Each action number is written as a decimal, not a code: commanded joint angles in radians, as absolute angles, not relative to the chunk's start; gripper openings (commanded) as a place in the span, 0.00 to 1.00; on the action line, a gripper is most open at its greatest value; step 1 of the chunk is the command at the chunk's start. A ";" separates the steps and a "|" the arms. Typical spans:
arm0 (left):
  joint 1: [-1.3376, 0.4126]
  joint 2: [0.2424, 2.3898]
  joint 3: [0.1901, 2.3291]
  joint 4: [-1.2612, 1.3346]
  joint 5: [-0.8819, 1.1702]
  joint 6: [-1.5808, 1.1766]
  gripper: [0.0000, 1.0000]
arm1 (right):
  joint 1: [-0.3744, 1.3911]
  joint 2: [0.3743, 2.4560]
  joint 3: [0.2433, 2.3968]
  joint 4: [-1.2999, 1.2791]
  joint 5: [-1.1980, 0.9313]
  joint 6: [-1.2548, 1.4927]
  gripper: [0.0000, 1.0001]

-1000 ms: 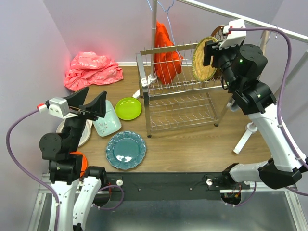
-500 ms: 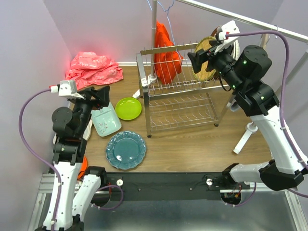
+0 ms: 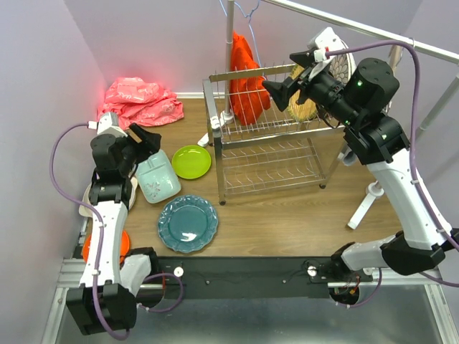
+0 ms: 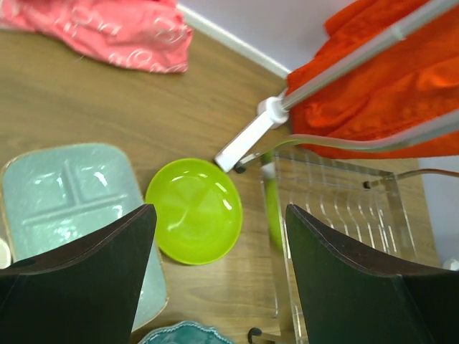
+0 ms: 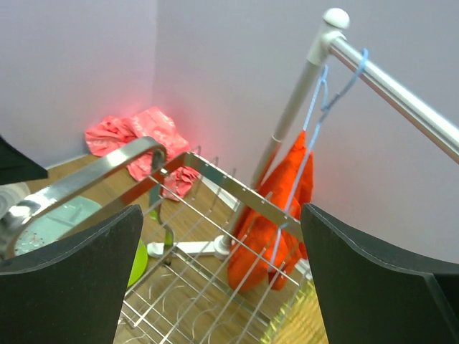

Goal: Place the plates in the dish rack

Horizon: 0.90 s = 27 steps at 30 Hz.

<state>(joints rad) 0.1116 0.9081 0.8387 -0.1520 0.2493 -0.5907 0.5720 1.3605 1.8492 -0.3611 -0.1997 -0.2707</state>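
1. Top external view, upper left: a pink cloth (image 3: 140,100) is lying bunched at the back of the counter (image 3: 287,215).
2. Just below it, the left hand (image 3: 147,137) is hovering released, its fingers spread with nothing between them, over the mint divided tray (image 3: 159,183).
3. An orange plate (image 3: 122,242) is peeking out at lower left, partly hidden by the left arm.
4. Right of the tray, the lime green plate (image 3: 191,161) is lying flat, and the teal scalloped plate (image 3: 188,223) is lying below both.
5. At centre, the dish rack (image 3: 265,150) is standing on the counter, with an orange cloth (image 3: 244,79) hanging behind its upper left corner.
6. At upper right, the right hand (image 3: 283,79) is hovering released above the rack's upper tier, fingers wide apart and gripping nothing.
7. Just behind that hand, the woven-yellow plate (image 3: 307,109) is standing on edge at the right end of the upper tier.
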 commanded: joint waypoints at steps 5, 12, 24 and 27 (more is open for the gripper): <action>0.206 0.953 0.773 -0.345 0.115 -0.629 0.82 | 0.568 1.439 1.927 -0.344 -0.357 -0.195 0.99; 0.242 0.986 0.664 -0.331 0.063 -0.607 0.81 | 0.568 1.468 1.917 -0.344 -0.365 -0.152 0.99; 0.249 1.186 0.669 -0.356 0.008 -0.603 0.68 | 0.568 1.463 1.891 -0.342 -0.364 -0.143 1.00; 0.250 1.227 0.664 -0.356 -0.034 -0.604 0.67 | 0.568 1.456 1.885 -0.342 -0.354 -0.143 1.00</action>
